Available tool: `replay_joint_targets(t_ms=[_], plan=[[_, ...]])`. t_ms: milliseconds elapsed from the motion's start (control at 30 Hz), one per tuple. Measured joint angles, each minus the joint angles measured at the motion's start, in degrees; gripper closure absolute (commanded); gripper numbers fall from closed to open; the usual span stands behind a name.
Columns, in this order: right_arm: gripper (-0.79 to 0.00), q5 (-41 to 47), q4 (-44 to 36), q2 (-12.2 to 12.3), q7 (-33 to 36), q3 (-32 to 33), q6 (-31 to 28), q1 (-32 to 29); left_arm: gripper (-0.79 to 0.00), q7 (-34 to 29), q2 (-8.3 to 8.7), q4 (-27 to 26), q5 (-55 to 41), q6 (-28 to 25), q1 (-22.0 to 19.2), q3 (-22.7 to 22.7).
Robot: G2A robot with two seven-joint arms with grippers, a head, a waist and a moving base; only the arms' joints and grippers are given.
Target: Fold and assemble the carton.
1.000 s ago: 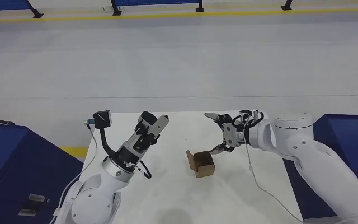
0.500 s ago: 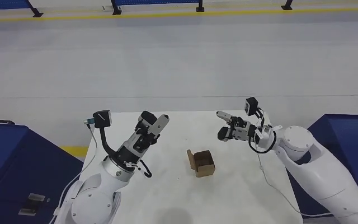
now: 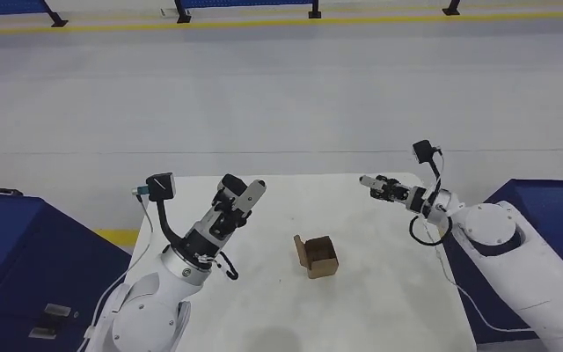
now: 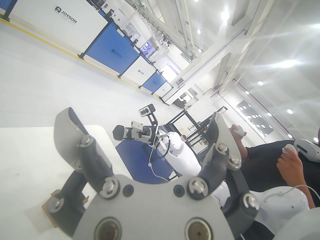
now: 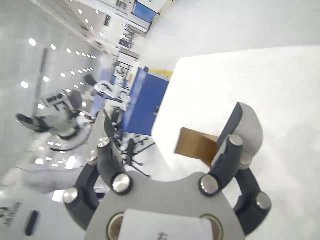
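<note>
The carton (image 3: 318,257) sits free near the middle of the white table (image 3: 264,304). It is a small brown box, open at the top, with one flap standing up on the side toward the left arm, and it lies where it did a second ago. Beyond it, the left gripper (image 3: 244,188) hangs raised above the table, well apart from the box, jaws spread and empty, and it has not moved. Farthest out, the right gripper (image 3: 365,181) was at the carton's edge a second ago. It has since drawn back to the table's far corner, jaws wide and holding nothing. That press on the box looks finished, but with the top open, folding probably remains.
</note>
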Motion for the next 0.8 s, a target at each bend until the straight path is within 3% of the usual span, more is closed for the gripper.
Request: replay_joint_targets(t_ms=[133, 233, 800], plan=[[-0.785, -16.50, 3.25, -0.97, -1.06, -3.82, -9.52, 3.31, -0.785, 0.00, 0.00, 0.00, 0.00, 0.00, 0.00, 0.00], [-0.785, -22.04, 5.92, -1.80, -0.70, -5.75, -13.15, 6.64, -0.785, 0.00, 0.00, 0.00, 0.00, 0.00, 0.00, 0.00], [-0.785, -21.65, 6.41, -1.91, -0.99, -5.75, -12.96, 7.19, -0.785, 0.00, 0.00, 0.00, 0.00, 0.00, 0.00, 0.00]])
